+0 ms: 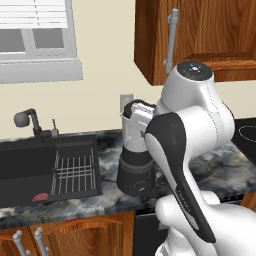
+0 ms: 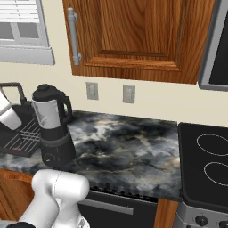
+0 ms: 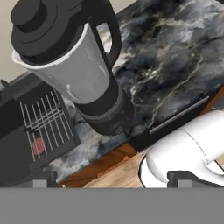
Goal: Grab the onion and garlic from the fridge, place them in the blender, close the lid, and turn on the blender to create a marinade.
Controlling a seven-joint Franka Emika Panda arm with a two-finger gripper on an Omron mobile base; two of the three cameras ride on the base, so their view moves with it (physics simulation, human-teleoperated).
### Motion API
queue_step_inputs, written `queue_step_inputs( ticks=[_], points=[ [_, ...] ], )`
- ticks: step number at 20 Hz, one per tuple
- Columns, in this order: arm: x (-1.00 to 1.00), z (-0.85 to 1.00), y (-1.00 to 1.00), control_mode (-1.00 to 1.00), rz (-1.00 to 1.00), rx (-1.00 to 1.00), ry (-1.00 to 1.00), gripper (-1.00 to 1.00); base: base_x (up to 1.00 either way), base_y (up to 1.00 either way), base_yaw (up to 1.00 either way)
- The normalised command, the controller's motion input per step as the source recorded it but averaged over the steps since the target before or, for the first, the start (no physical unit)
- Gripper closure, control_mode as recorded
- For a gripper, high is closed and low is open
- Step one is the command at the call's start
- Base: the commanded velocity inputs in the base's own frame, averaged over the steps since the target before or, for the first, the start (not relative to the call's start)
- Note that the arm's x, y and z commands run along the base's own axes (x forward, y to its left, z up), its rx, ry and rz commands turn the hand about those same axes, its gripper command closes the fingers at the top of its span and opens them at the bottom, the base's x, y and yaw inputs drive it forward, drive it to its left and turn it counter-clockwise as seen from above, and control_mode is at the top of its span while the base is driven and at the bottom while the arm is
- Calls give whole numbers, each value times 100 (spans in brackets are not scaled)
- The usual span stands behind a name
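While lidded, blender [image 2: 52, 129] (countertop)

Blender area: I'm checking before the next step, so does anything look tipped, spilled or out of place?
Nothing stands out. The blender stands upright on the counter with its lid seated squarely; no spill shows around its base.

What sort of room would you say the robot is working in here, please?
A home kitchen, most likely: a dark marble-look counter under wooden wall cabinets, a black sink below a window, a cooktop, and a lidded blender on the counter.
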Motion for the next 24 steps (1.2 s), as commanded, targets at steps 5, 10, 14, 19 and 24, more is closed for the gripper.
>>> queue_step_inputs(
  ticks=[5,10,14,19,24],
  points=[
    [0,-53,0,-100,10,0,13,-100,0,0,0],
    [0,-66,0,-100,9,-2,17,-100,0,0,0],
    [4,-55,0,-100,7,-4,15,100,0,0,0],
    [3,-49,0,-100,7,-6,9,100,0,0,0],
    [14,-40,-1,-100,5,-9,4,100,0,0,0]
  ],
)
